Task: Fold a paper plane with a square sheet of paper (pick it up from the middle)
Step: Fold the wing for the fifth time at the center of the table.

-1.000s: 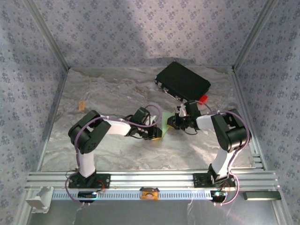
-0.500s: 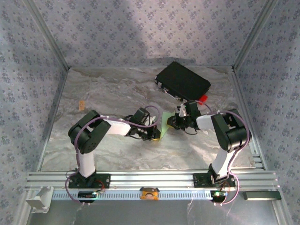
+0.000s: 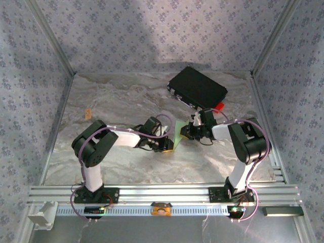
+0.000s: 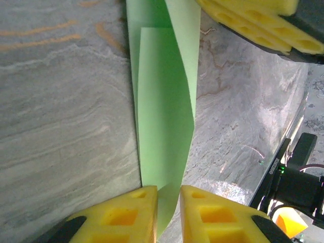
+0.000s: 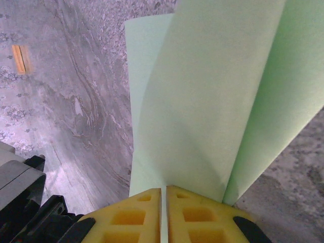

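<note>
The square sheet of paper [image 3: 177,137] is pale green, folded into a narrow strip, and lies mid-table between the two grippers. In the left wrist view the paper [image 4: 164,111] runs down between the yellow fingers of my left gripper [image 4: 168,202]. Those jaws stand slightly apart around its lower tip, with a gap on the right side. My right gripper [image 5: 164,202] is shut on the edge of the paper [image 5: 212,101], which curls upward from the fingers. From above, the left gripper [image 3: 169,144] and the right gripper [image 3: 185,132] face each other closely. The right gripper's fingers [image 4: 253,20] show at the strip's far end.
A black rectangular case [image 3: 197,87] lies at the back right, with a small red tab [image 3: 218,106] at its near corner. A small tan piece [image 3: 87,112] sits on the marble-patterned table [image 3: 121,96] at the left. Patterned walls close in three sides.
The left arm's elbow has shifted slightly to the left. The paper and the right gripper stay where they were.
</note>
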`<control>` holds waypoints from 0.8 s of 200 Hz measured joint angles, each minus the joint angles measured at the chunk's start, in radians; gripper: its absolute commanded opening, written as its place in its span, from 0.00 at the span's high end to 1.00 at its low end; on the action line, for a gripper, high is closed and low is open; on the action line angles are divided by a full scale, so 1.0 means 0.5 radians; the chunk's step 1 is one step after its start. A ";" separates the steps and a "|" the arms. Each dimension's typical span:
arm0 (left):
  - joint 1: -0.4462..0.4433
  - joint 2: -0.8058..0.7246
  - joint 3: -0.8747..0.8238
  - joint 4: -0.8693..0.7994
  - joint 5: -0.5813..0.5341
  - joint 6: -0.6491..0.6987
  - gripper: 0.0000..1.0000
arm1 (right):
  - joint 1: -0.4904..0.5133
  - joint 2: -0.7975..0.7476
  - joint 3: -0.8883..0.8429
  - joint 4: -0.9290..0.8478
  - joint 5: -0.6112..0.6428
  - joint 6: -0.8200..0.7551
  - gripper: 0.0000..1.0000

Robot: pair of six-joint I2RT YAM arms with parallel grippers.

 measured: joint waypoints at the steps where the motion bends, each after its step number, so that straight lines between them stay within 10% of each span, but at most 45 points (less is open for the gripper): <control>1: 0.000 0.000 -0.001 0.000 0.000 0.000 0.86 | 0.000 0.000 0.000 0.000 0.000 0.000 0.87; 160: -0.011 0.001 -0.065 0.105 -0.021 -0.099 0.98 | 0.000 -0.001 0.002 -0.002 0.003 0.000 0.87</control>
